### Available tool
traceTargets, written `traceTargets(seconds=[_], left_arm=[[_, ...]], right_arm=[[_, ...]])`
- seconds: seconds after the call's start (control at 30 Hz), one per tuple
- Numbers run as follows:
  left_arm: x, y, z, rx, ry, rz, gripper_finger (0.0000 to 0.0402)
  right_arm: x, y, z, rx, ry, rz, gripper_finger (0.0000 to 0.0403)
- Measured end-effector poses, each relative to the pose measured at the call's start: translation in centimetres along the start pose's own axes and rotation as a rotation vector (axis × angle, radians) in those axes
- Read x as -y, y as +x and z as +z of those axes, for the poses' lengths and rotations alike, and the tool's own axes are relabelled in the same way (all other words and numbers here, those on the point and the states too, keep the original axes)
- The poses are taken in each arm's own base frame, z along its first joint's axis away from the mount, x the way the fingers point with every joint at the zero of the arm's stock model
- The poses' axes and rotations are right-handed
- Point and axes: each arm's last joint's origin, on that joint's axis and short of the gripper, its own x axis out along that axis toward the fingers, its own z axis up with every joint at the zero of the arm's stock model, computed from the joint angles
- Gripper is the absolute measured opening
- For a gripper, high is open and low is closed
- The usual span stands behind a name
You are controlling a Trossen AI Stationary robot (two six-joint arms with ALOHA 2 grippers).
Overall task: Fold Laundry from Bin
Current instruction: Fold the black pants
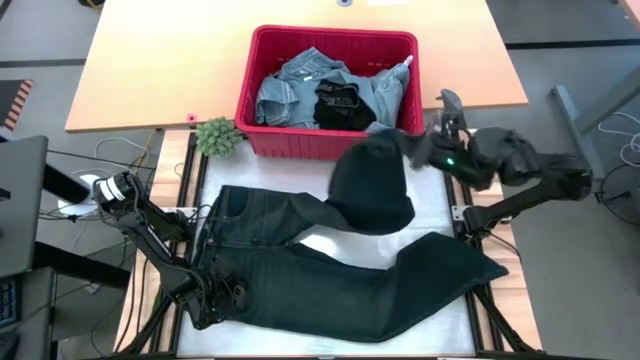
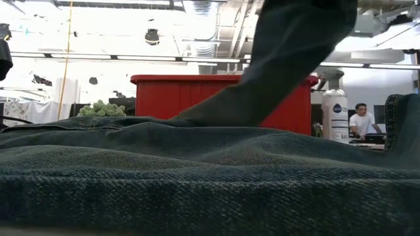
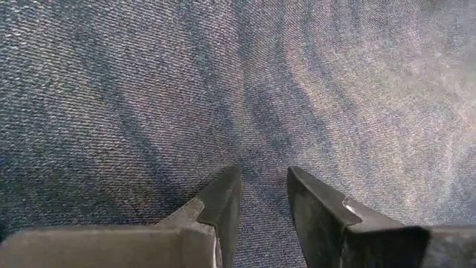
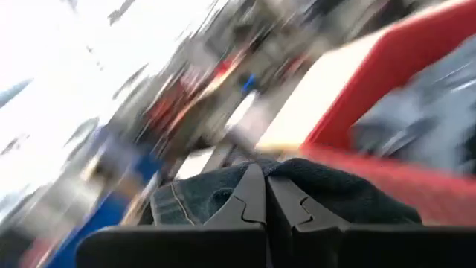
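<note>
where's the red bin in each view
High view: red bin top centre, clothes inside.
Low view: middle distance, partly behind the lifted dark jeans.
Left wrist view: not in it, only denim.
Right wrist view: blurred, at the right edge.
Shared landmark: the dark jeans.
</note>
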Motion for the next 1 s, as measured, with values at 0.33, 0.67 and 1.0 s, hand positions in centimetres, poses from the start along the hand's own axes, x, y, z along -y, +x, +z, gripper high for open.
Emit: traceTargets(seconds=[0.33, 0.67, 1.0], left_arm=[[0.0, 0.0, 0.0, -0.005, -0.009, -0.002, 0.0105], [0.2, 0.0, -0.2, -0.037, -0.023, -0.008, 0.0105], [0.2, 0.0, -0.3, -0.048, -0.025, -0.008, 0.0105]], right_arm=[[4.1, 1.7, -6.7, 0.592, 0.429, -0.342, 0.0017], [9.2, 2.2, -11.1, 0.792, 0.841, -0.26, 0.0019], [8.7, 2.7, -3.6, 0.988, 0.822, -0.31, 0.0029]])
